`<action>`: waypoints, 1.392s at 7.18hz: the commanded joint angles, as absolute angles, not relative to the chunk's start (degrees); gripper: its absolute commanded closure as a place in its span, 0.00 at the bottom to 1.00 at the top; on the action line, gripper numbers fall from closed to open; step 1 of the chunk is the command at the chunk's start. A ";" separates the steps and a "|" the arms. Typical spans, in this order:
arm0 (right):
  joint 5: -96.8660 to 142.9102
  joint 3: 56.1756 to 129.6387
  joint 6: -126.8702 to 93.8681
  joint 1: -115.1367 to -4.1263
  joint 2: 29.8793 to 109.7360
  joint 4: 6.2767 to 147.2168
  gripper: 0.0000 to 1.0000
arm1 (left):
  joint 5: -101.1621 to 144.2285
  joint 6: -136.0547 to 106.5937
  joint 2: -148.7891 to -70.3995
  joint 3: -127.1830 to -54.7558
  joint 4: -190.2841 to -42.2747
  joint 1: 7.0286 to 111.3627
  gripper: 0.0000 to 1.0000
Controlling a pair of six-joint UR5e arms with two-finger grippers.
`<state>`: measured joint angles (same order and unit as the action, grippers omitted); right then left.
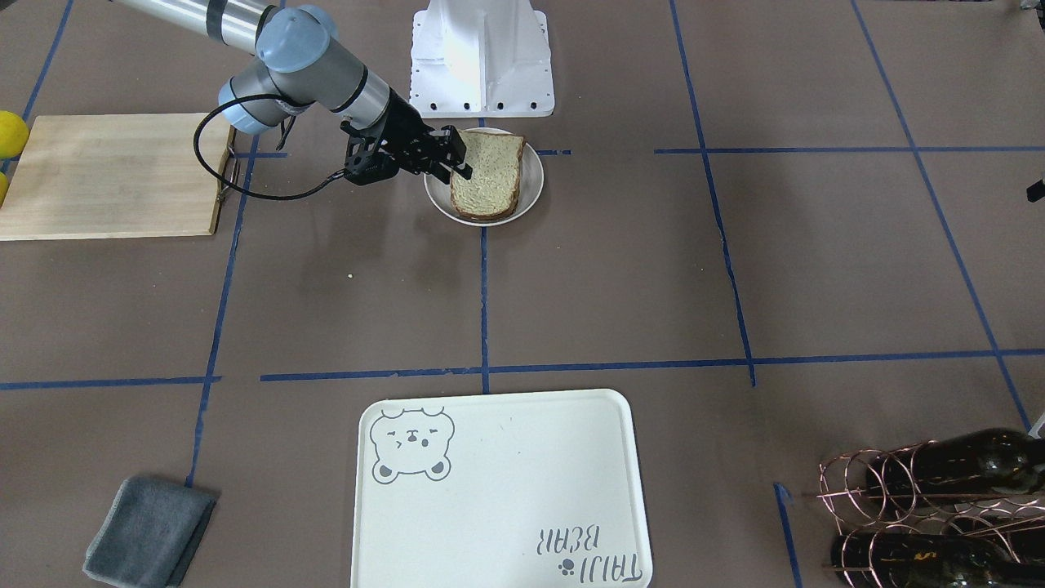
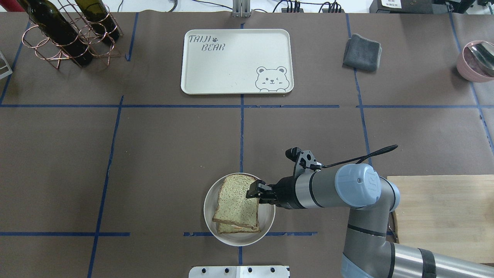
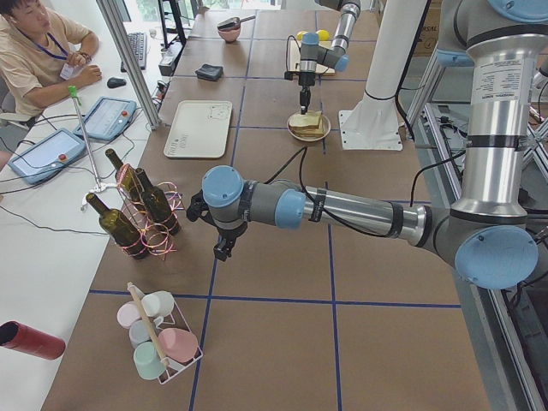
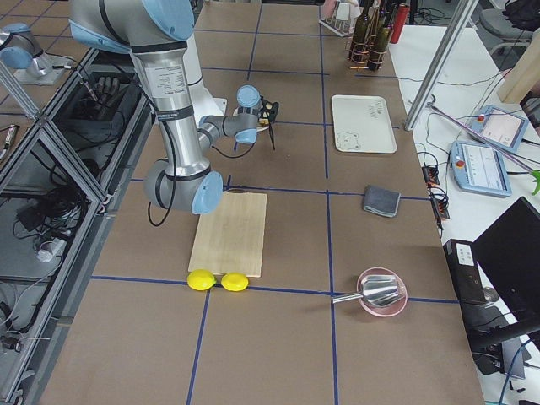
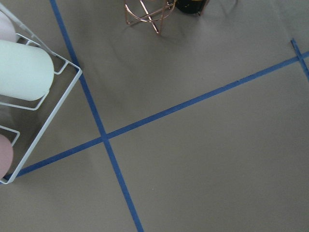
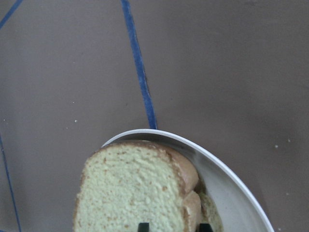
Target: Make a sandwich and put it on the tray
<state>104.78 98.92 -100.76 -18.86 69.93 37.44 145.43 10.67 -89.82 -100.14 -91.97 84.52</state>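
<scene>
Tabletop [image 2: 154, 154] of brown paper, crossed by blue tape lines, fills your overhead view. The pale wooden cutting board [image 2: 440, 216] lies at 3 o'clock from the plate [image 2: 266, 227], apart from it. Your tray [image 2: 231, 65], cream-white with a bear face and "TAIJI BEAR" lettering, lies at 12 o'clock from the plate, well apart and beyond a tape line.

The plate sits on the middle tape line, near the robot's edge. On it lies the sandwich [image 2: 235, 204]: two slices stacked, the upper one shifted toward 12 o'clock so the lower crust shows at 6 o'clock.

The right gripper [image 2: 255, 189] is at the sandwich's 3 o'clock edge. Its tips stand a little apart with the upper slice's crust between them; you cannot tell whether they press it.

The left gripper [image 3: 222, 251] points down over bare table near the bottle rack [image 3: 145, 218]; its jaws stand open.
</scene>
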 commanded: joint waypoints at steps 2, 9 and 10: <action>108.26 109.56 -100.72 -23.88 80.28 37.27 0.00 | 147.13 -12.82 -88.86 -100.28 -108.65 76.23 0.00; 140.09 99.60 -82.91 -57.29 90.62 36.39 0.00 | 119.68 -84.76 -90.95 -107.39 -146.69 36.89 0.02; 139.84 98.28 -81.66 -57.48 90.35 36.39 0.00 | 114.14 -89.86 -93.40 -107.92 -146.34 30.74 0.02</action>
